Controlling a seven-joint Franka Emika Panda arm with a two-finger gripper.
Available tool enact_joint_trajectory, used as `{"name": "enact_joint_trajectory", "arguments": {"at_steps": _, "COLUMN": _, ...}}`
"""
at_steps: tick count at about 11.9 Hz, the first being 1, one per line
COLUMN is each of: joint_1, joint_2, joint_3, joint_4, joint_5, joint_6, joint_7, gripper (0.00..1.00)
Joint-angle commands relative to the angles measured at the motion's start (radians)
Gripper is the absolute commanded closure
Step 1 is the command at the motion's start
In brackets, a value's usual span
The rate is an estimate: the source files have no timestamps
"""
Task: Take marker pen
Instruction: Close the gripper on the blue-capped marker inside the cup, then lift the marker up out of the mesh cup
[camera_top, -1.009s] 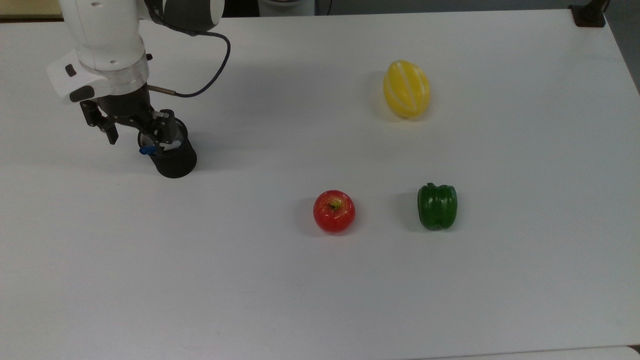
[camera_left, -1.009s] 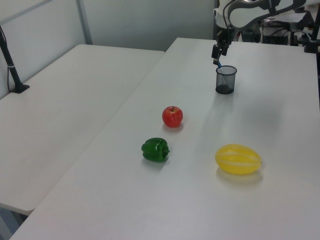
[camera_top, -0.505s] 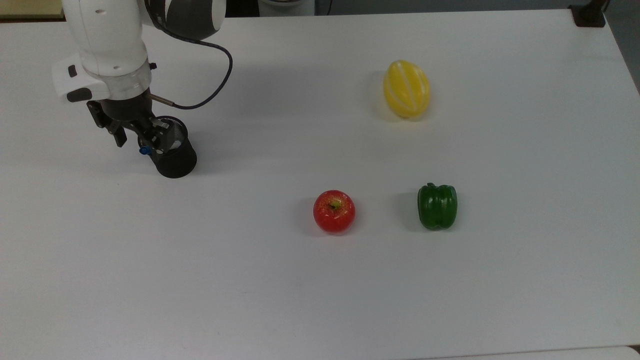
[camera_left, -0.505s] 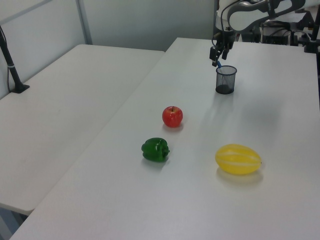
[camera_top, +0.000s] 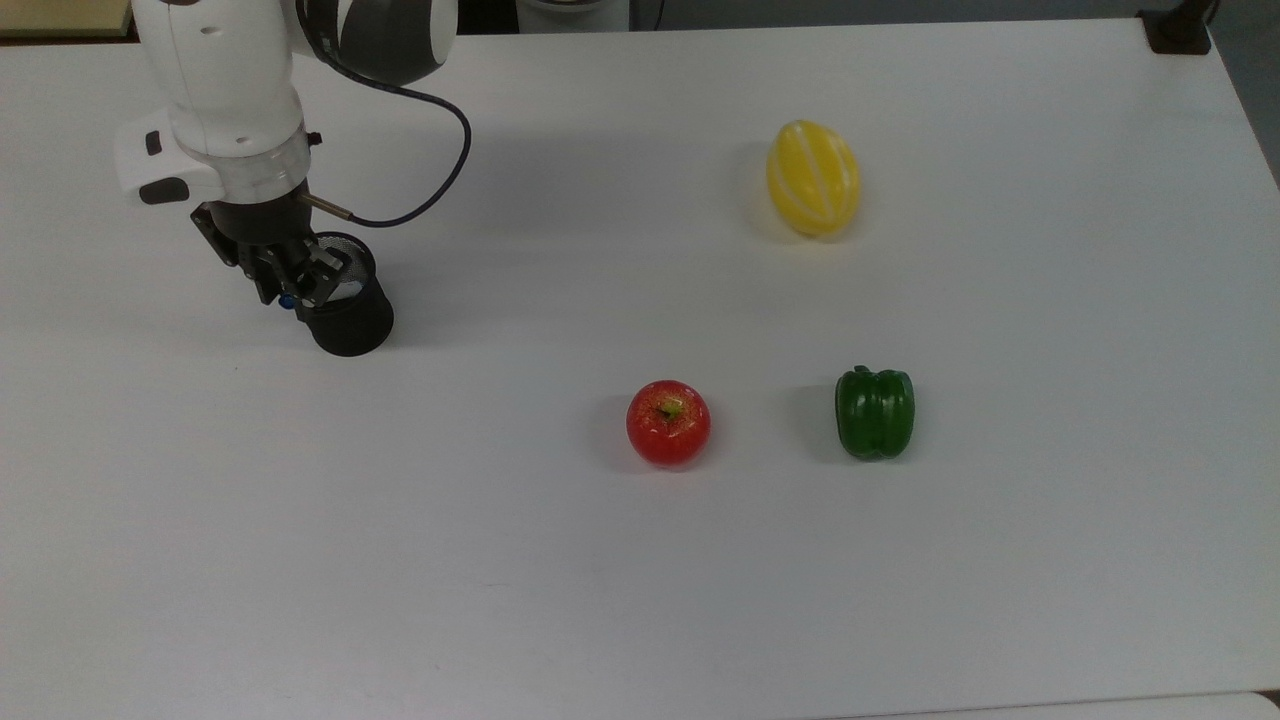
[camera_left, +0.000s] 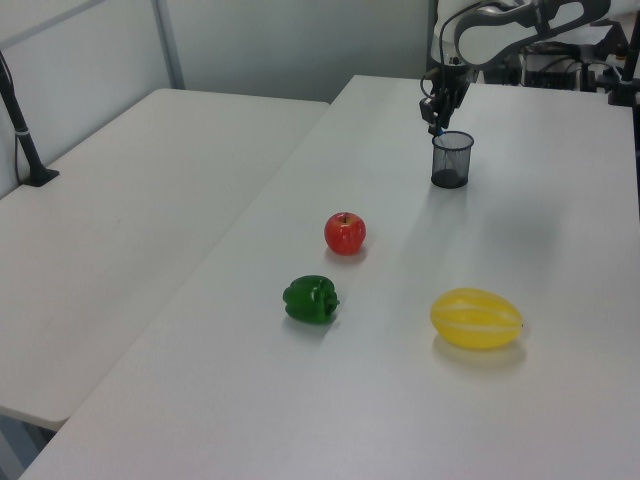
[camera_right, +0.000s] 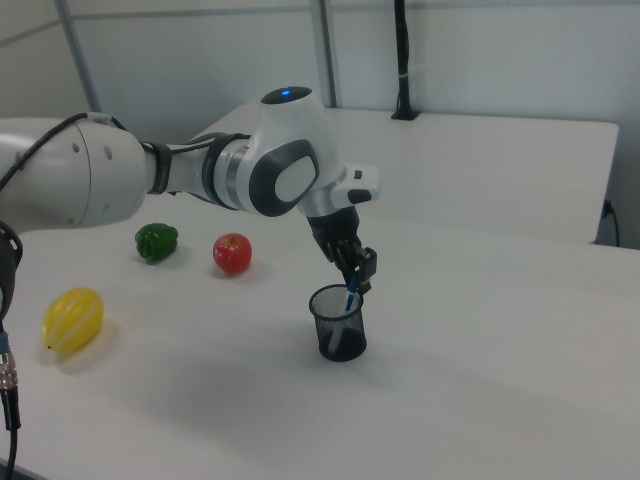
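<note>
- Since a second ago the gripper (camera_top: 291, 283) has drawn its fingers together from a wide spread and is still closing around the blue top of the marker pen (camera_top: 288, 300), having shifted slightly toward the top view's right.
- Marker pen stands leaning in the black mesh cup (camera_top: 347, 305), its blue end poking above the rim at the top view's left side; in the right view its pale barrel (camera_right: 349, 297) slants down into the cup (camera_right: 339, 323).
- Gripper in the left view (camera_left: 436, 122) sits just above the cup (camera_left: 451, 159), still closing around the pen's top.
- Red apple (camera_top: 668, 422) lies well apart from the cup, toward the top view's right.
- Green pepper (camera_top: 875, 412) lies beside the apple, further right.
- Yellow melon (camera_top: 813, 177) rests above them in the top view.
- All sit on the white table (camera_top: 640, 600).
</note>
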Motion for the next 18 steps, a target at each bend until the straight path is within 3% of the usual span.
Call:
{"name": "enact_joint_trajectory", "arguments": {"at_steps": 1, "joint_1": 0.006, "joint_2": -0.018, "joint_3": -0.001, "joint_4": -0.028, "joint_5": 0.005, "joint_6": 0.036, "joint_7": 0.025, "gripper": 0.76}}
{"name": "enact_joint_trajectory", "arguments": {"at_steps": 9, "joint_1": 0.006, "joint_2": -0.036, "joint_3": 0.005, "joint_4": -0.023, "joint_5": 0.01, "joint_6": 0.028, "joint_7": 0.028, "gripper": 0.94}}
{"name": "enact_joint_trajectory", "arguments": {"at_steps": 12, "joint_1": 0.006, "joint_2": -0.058, "joint_3": 0.009, "joint_4": -0.02, "joint_5": 0.01, "joint_6": 0.022, "joint_7": 0.028, "gripper": 0.95}}
{"name": "enact_joint_trajectory", "arguments": {"at_steps": 18, "joint_1": 0.006, "joint_2": -0.193, "joint_3": 0.013, "joint_4": 0.007, "joint_5": 0.019, "joint_6": -0.005, "joint_7": 0.026, "gripper": 0.95}}
